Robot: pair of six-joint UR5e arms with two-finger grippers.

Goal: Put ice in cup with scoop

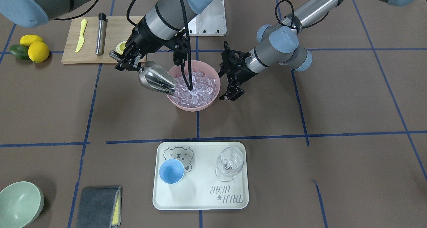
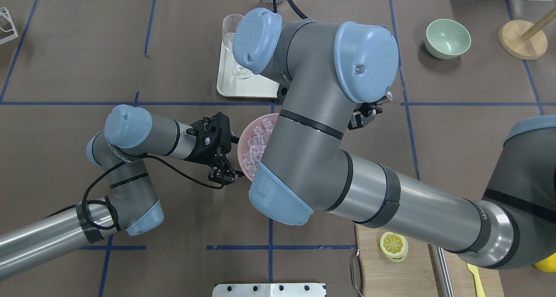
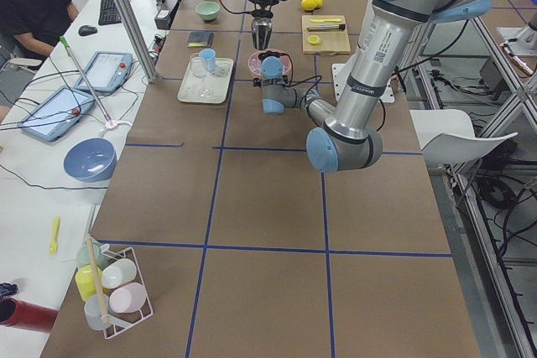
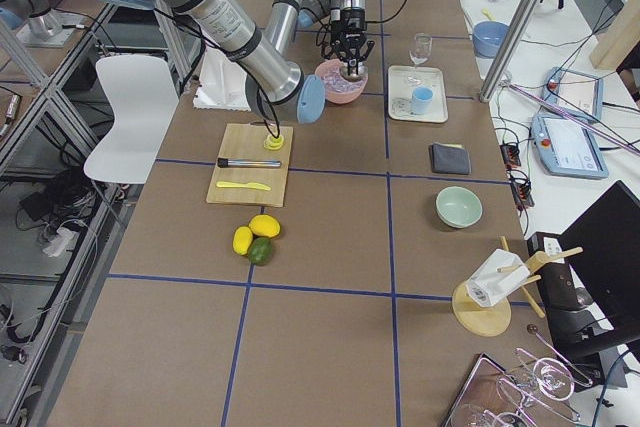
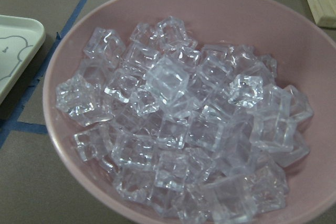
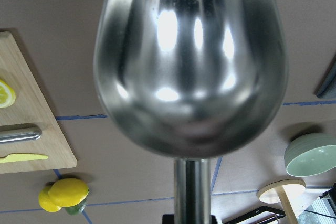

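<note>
My right gripper (image 1: 130, 62) is shut on the rod handle of the shiny steel scoop (image 1: 156, 79), which fills the right wrist view (image 6: 191, 61). The scoop tilts down, its open front at the near-left rim of the pink bowl (image 1: 193, 106), touching the ice (image 1: 198, 88). The left wrist view shows the ice (image 5: 178, 129) piled in the bowl (image 5: 220, 9). My left gripper (image 1: 231, 95) is open and empty, just outside the bowl's opposite rim. The light-blue cup (image 1: 171, 171) stands empty on the white tray (image 1: 200, 201), apart from both grippers.
A clear wine glass (image 1: 229, 163) stands on the tray beside the cup. A cutting board (image 1: 86, 53) holds a steel cylinder (image 1: 100, 34) and a yellow knife (image 1: 81, 34). Lemons (image 1: 38, 51), a pale green bowl (image 1: 20, 203) and a grey cloth (image 1: 98, 206) lie further off.
</note>
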